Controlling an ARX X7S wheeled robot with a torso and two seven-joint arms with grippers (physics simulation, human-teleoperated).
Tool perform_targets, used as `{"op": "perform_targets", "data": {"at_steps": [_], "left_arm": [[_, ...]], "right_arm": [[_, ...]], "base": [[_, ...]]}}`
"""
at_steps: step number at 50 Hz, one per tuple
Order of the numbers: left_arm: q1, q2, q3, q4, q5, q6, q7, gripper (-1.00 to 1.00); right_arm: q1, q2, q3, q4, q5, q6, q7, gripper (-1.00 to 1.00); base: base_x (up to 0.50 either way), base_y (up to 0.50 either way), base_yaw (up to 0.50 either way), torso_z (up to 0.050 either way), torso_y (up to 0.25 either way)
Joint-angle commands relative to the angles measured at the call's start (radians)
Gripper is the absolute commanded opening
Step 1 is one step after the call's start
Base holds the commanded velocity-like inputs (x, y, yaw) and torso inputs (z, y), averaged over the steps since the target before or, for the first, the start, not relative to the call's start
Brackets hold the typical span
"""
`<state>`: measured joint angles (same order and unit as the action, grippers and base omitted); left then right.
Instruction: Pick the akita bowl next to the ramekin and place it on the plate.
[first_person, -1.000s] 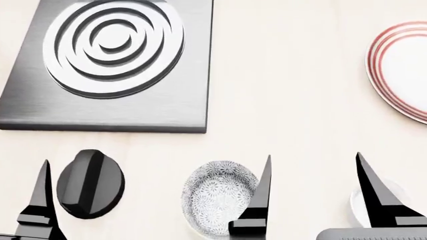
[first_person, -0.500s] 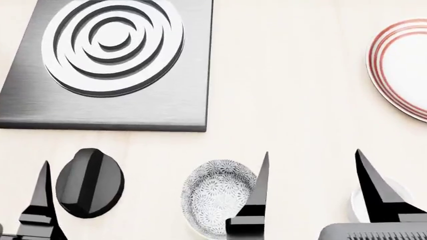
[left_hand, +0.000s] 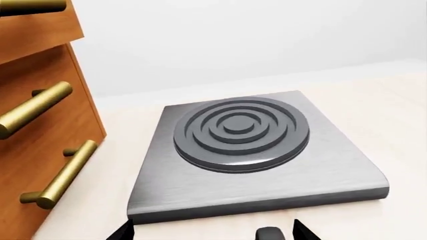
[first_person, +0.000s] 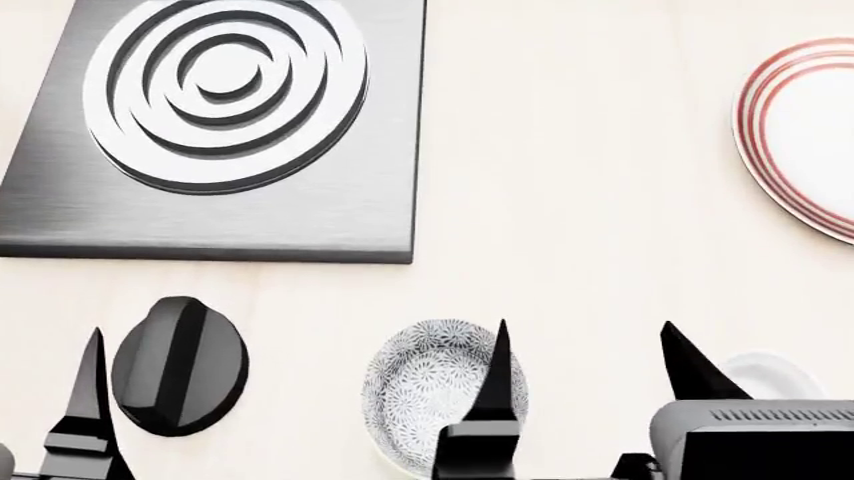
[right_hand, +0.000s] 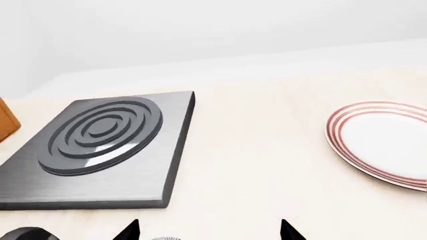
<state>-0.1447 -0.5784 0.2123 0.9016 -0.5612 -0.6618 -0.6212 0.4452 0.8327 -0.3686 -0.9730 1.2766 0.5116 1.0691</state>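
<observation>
Head view is showing the right gripper (first_person: 583, 360) spreading wide, one finger overlapping the akita bowl (first_person: 434, 395), which is sitting between the black knob (first_person: 178, 365) and the ramekin (first_person: 771, 378); the plate (first_person: 801, 140) is lying well apart.

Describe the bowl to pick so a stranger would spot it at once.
Start at the grey burner slab; below its near right corner sits a small round bowl. It is speckled grey-white, unlike the black knob to its left and the plain white ramekin to its right.
</observation>
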Motion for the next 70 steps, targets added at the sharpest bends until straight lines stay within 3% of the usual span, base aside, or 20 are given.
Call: {"op": "perform_targets", "data": {"at_steps": [1,49,70], "left_arm": [[0.003,-0.004,0.001,0.004,-0.004,0.005,-0.001,1.0],[0.011,-0.011,0.009,-0.01,0.008,0.025,-0.023,1.0],[0.014,-0.017,0.015,-0.021,0.01,0.033,-0.023,1.0]], "right_arm": [[0.007,-0.014,-0.006,0.045,0.092,-0.028,-0.015,1.0],[-0.029,-0.063,-0.029,0.188,0.253,-0.075,-0.076,1.0],[-0.041,-0.09,-0.049,0.262,0.213,-0.077,-0.119,1.0]], "base": [[0.0,0.0,0.0,0.0,0.0],[0.0,0.0,0.0,0.0,0.0],[0.0,0.0,0.0,0.0,0.0]]}}
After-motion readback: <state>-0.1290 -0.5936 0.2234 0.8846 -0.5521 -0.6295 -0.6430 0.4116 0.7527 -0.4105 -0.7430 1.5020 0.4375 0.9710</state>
